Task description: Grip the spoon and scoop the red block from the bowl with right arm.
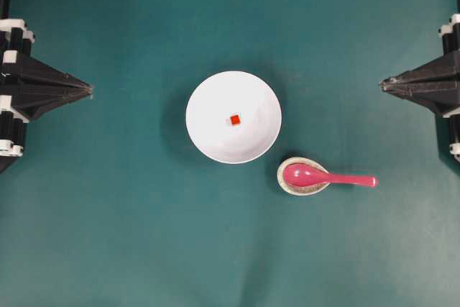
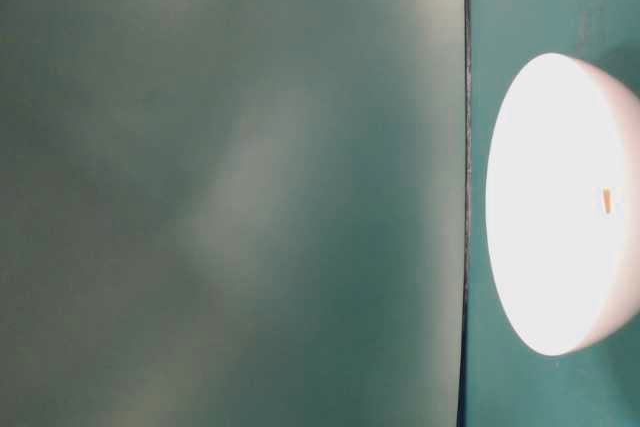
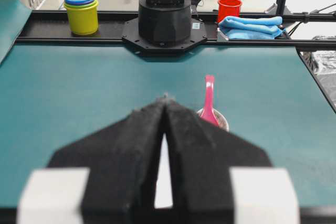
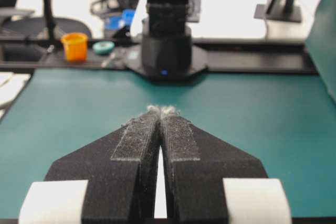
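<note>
The right gripper (image 1: 383, 85) is sitting closed and empty, spoon (image 1: 327, 176) well away below-left of it, scoop resting in the dish (image 1: 293, 186). It should open, then pinch the handle squarely.

Closed left claw (image 3: 166, 99) foreground; spoon (image 3: 209, 99) resting in a speckled dish (image 3: 222, 119) beyond

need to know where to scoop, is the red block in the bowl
In: the red block sits near the middle of the bowl, seen from overhead.
</note>
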Tool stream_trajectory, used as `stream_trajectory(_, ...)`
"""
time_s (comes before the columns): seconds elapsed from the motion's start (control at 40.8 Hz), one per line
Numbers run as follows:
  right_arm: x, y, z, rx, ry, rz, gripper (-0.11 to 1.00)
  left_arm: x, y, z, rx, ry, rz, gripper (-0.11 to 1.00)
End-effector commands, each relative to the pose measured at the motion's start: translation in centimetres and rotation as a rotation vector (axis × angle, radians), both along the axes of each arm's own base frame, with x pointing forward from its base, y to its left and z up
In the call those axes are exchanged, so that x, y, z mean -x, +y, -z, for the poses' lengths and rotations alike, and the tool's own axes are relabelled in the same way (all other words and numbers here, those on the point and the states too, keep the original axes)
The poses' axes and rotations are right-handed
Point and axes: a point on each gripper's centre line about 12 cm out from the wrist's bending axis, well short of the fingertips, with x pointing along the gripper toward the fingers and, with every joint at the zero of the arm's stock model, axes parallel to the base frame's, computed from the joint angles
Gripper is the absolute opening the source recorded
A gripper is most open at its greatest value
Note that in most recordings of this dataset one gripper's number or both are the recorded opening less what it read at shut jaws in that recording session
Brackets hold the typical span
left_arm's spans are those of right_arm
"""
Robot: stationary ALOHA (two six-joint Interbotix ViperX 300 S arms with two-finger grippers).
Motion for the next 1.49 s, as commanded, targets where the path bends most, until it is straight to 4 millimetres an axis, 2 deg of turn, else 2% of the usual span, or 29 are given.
stream_trajectory(0.0, -0.2, 0.0, -1.3, -0.015, -0.032, -0.003, 0.00, -0.3, 0.0, -1.2, -0.018, -0.006, 0.000, 0.00)
stream_trajectory(0.024, -0.6, 0.0, -1.9, -0.038, -0.032, -0.001, 0.00, -0.4, 0.0, -0.9, -0.003, 0.037, 0.001, 0.00)
stream_trajectory(0.098, -0.9, 0.0, -2.2, -0.050, -0.028, -0.001, 0.00, -0.5, 0.0, -0.8, -0.003, 0.057, 0.001, 0.00)
stream_trajectory(0.588, -1.5, 0.0, -2.0, -0.150, 0.015, -0.005, 0.02, -0.6, 0.0, -0.6, 0.000, 0.069, 0.001, 0.00)
stream_trajectory(0.637, -1.5, 0.0, -1.9, -0.153, 0.024, -0.004, 0.10, -0.5, 0.0, -0.7, 0.000, 0.064, 0.001, 0.00)
stream_trajectory(0.735, -1.6, -0.1, -1.9, -0.177, 0.031, -0.001, 0.36, -0.5, 0.0, -0.7, 0.002, 0.064, 0.001, 0.00)
stream_trajectory(0.808, -1.6, -0.1, -1.8, -0.186, 0.042, 0.001, 0.50, -0.5, 0.0, -0.8, 0.005, 0.061, 0.001, 0.00)
stream_trajectory(0.857, -1.6, -0.1, -1.6, -0.188, 0.051, 0.002, 0.53, -0.5, 0.0, -0.8, 0.008, 0.061, 0.001, 0.00)
stream_trajectory(0.98, -1.8, 0.1, -1.1, -0.194, 0.073, -0.005, 0.51, -0.5, 0.0, -0.8, 0.020, 0.063, 0.001, 0.00)
stream_trajectory(1.102, -2.5, 0.8, 0.7, -0.218, 0.121, -0.030, 0.51, -0.5, 0.0, -0.8, 0.037, 0.063, 0.002, 0.00)
stream_trajectory(1.298, -3.2, 2.2, 5.4, -0.330, 0.159, -0.042, 0.51, -0.5, 0.0, -0.8, 0.048, 0.063, 0.002, 0.00)
stream_trajectory(1.47, -3.0, 2.9, 8.4, -0.399, 0.156, -0.020, 0.51, -0.5, 0.0, -0.8, 0.048, 0.063, 0.002, 0.00)
